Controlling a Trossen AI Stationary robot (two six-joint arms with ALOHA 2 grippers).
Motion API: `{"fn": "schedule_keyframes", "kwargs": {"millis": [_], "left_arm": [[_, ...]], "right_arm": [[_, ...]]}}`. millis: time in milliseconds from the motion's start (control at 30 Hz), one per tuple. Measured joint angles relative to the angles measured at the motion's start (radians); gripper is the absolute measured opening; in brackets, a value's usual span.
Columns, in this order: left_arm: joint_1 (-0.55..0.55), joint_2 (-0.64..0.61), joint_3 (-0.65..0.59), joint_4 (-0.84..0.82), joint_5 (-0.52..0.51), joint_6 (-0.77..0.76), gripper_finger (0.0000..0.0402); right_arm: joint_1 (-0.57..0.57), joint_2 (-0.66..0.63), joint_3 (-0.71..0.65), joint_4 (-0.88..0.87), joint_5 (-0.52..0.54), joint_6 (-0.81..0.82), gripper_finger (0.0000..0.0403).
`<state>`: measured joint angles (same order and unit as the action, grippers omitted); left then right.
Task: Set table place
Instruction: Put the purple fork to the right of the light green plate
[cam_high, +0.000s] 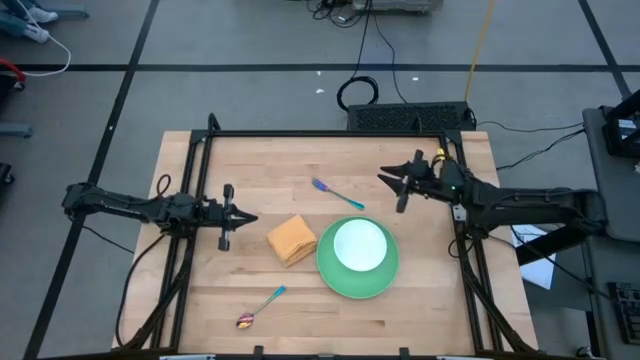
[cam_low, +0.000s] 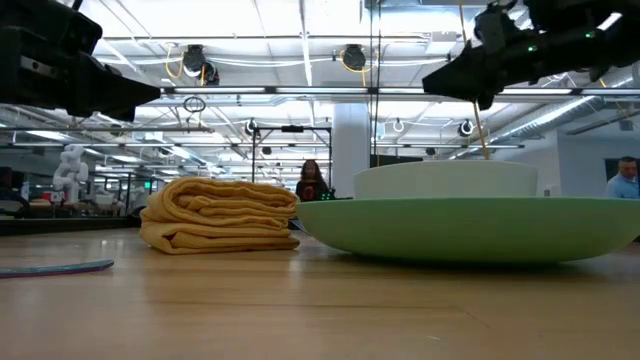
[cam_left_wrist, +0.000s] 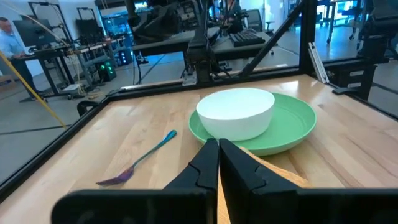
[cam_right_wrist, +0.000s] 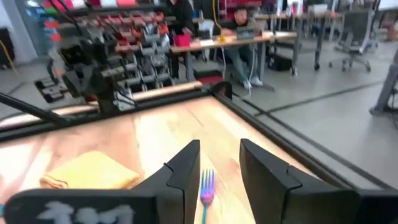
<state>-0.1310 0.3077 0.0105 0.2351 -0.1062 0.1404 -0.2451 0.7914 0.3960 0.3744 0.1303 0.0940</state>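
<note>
A white bowl (cam_high: 358, 244) stands in the green plate (cam_high: 340, 275) at the table's middle right. The folded orange napkin (cam_high: 292, 240) lies flat just left of the plate. The blue-handled fork (cam_high: 336, 194) lies on the wood beyond them, and in the right wrist view the fork (cam_right_wrist: 205, 186) shows past my fingers. The teal-handled spoon (cam_high: 260, 308) lies near the front edge. My right gripper (cam_high: 383, 178) hovers open just right of the fork, its fingers (cam_right_wrist: 186, 163) apart with nothing between them. My left gripper (cam_high: 250, 218) waits shut, left of the napkin.
A black frame (cam_high: 300, 134) runs along the table's far and side edges. Bare wood lies at the front, on both sides of the spoon, and at the far left. Cables and a black box (cam_high: 410, 117) lie on the floor behind the table.
</note>
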Motion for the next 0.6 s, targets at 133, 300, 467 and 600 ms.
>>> {"fn": "schedule_keyframes", "kwargs": {"millis": [133, 300, 467, 600], "left_arm": [[0.0, 0.0, 0.0, -0.003, 0.0, 0.0, 0.0019], [0.0, 0.0, 0.0, -0.004, 0.0, 0.0, 0.0019], [0.0, 0.0, 0.0, -0.006, 0.0, -0.005, 0.0019], [0.0, 0.0, 0.0, -0.009, 0.0, -0.011, 0.0019]], "right_arm": [[-0.016, 0.081, 0.045, -0.013, 0.0, 0.024, 0.0105], [-0.036, 0.18, 0.13, -0.102, -0.028, 0.053, 0.0105], [-0.045, 0.264, 0.198, -0.14, -0.081, 0.075, 0.0105], [-0.044, 0.304, 0.221, -0.141, -0.084, 0.077, 0.0105]]}}
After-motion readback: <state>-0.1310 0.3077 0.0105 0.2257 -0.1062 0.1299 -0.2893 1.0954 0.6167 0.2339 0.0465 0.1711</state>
